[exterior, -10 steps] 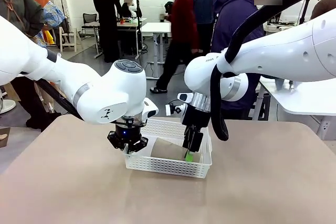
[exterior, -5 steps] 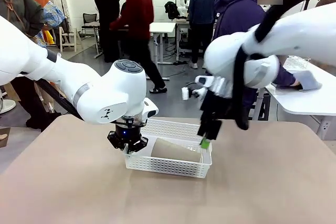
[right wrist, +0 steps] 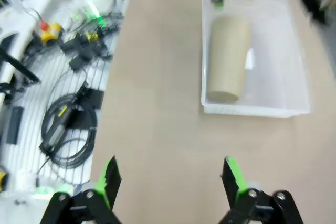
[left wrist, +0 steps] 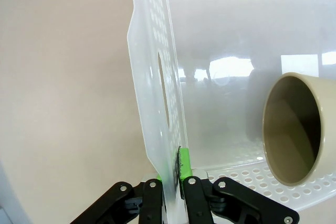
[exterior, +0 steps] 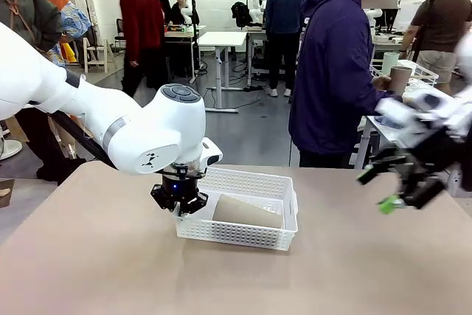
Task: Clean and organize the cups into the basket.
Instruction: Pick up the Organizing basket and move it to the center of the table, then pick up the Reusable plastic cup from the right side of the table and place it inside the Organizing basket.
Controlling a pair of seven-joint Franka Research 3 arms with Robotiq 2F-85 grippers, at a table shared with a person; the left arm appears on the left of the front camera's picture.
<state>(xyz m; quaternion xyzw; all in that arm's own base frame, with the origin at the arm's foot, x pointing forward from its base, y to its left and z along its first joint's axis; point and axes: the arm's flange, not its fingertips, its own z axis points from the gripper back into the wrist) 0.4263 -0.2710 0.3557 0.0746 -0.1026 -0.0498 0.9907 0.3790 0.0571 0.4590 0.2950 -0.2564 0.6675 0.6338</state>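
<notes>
Nearest, found the left gripper pressed together on the end wall of the basket, green pads pinching the thin plastic near the handle cutout. Located the basket near the middle of the table, flat on its base. Recorded one tan cup lying on its side inside, mouth toward the clamped wall, with free floor beside it. Farther right, found the right gripper spread wide and empty above bare tabletop, well apart from the basket. Beyond the far edge, noted a person turned toward another table, one hand near a tan cylinder, probably another cup; could not confirm.

Judged the step in hand to be drawing the free gripper back from the basket after setting the cup down. Required a steady, level clamp on the wall, without lifting or twisting, to prevent basket drift. Recommended grasping the next cup across its mid-body, carrying it horizontal and lowering it parallel to the resting cup into the free strip. Advised releasing only on contact with the floor, to avoid rolling or knocking the first cup.
</notes>
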